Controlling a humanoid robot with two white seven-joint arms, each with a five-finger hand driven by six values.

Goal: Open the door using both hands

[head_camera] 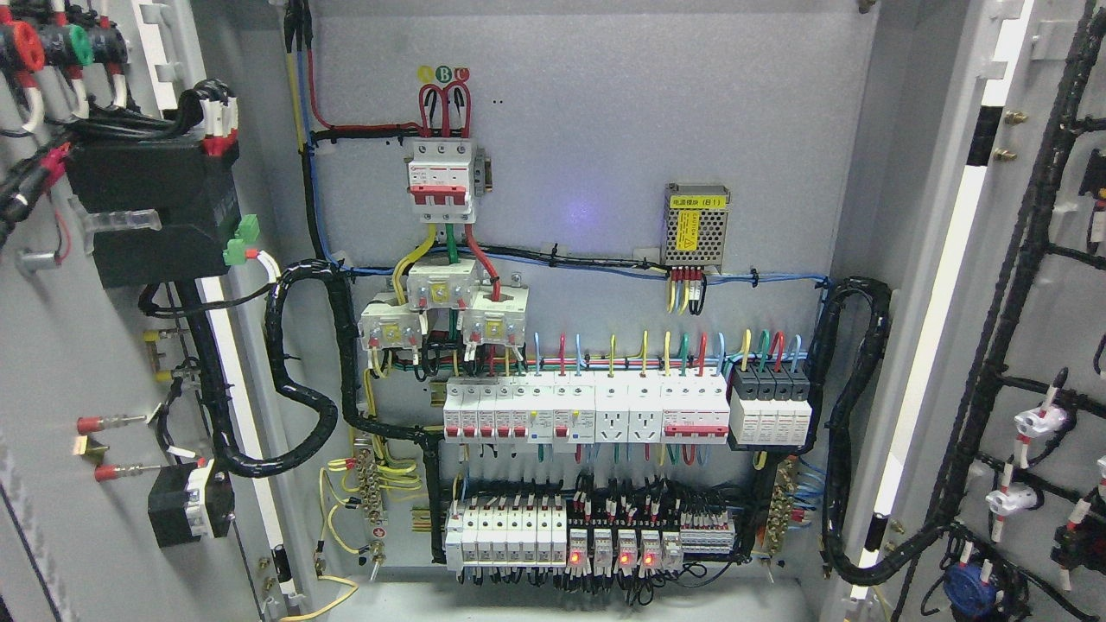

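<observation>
We see both grey metal cabinet doors (69, 363) swung wide; neither hand shows, so fingers untellable. Reaching in risks snagging the black corrugated cable loom (294, 380).

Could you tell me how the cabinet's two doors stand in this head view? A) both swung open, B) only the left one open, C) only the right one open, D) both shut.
A: the left door and the right door both show their wired inner faces at either side, and the backplate with its breaker rows is fully exposed.
</observation>
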